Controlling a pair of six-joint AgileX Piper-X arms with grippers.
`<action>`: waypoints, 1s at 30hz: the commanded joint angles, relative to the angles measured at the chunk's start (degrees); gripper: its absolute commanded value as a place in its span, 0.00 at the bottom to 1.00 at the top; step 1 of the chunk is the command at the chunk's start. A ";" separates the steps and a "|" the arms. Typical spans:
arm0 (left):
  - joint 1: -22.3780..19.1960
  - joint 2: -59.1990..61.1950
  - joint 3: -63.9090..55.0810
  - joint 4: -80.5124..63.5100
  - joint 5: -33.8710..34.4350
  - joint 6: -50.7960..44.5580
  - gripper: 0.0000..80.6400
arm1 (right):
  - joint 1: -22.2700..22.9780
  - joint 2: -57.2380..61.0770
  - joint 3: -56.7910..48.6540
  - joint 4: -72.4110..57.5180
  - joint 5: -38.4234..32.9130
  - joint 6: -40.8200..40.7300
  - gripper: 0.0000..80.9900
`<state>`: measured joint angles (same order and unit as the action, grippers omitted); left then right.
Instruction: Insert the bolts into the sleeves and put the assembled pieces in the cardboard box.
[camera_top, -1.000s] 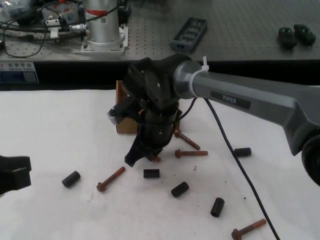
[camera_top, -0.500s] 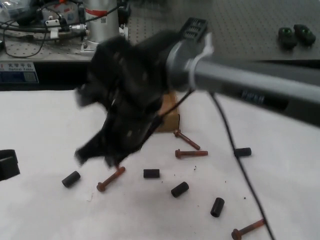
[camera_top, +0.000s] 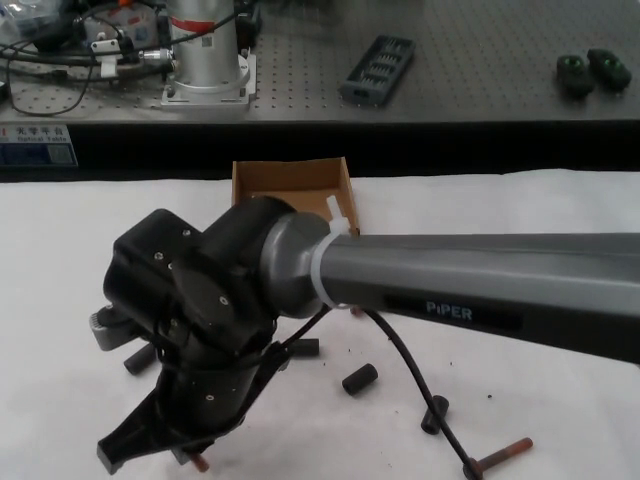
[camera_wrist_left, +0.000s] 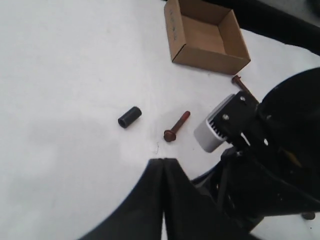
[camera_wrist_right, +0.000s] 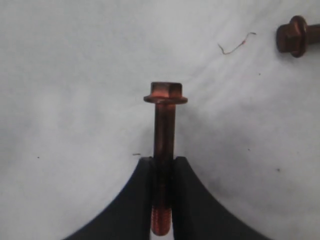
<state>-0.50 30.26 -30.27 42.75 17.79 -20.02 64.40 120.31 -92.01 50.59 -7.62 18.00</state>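
Observation:
My right gripper (camera_wrist_right: 164, 162) is shut on the shank of a copper bolt (camera_wrist_right: 165, 125), head pointing away, over the white cloth. In the high view that arm reaches across to the near left, its gripper (camera_top: 160, 452) low over the cloth with the bolt's tip (camera_top: 200, 463) showing. My left gripper (camera_wrist_left: 163, 167) has its fingers closed together with nothing in them. Beyond it lie a black sleeve (camera_wrist_left: 130, 116) and a loose bolt (camera_wrist_left: 177, 126). The open cardboard box (camera_top: 290, 180) stands at the back; its inside (camera_wrist_left: 202, 35) is bare.
Other black sleeves (camera_top: 360, 378) (camera_top: 435, 413) and a bolt (camera_top: 497, 458) lie scattered at the near right. A second bolt head (camera_wrist_right: 297, 36) lies close to the held bolt. The right arm's wrist (camera_wrist_left: 260, 150) and its cable (camera_top: 410, 370) hang over the middle.
The right arm has swung from in front of the box to the near left, uncovering the box. The left gripper has dropped out of the high view's left edge.

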 joint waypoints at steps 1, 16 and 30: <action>0.17 -0.50 -2.63 4.02 -0.38 -0.59 0.01 | -0.42 -0.41 -0.07 -0.52 -4.20 0.37 0.05; 0.17 -0.50 -6.31 8.36 9.11 -14.61 0.01 | -0.71 -0.41 -0.07 1.64 -2.69 1.81 0.42; -3.10 3.40 1.92 -6.18 15.99 -41.30 0.01 | -15.91 -10.75 2.08 1.36 4.14 -2.57 0.31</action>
<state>-2.95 33.30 -29.85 41.21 32.76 -56.10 48.21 110.37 -88.92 51.02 -3.85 16.22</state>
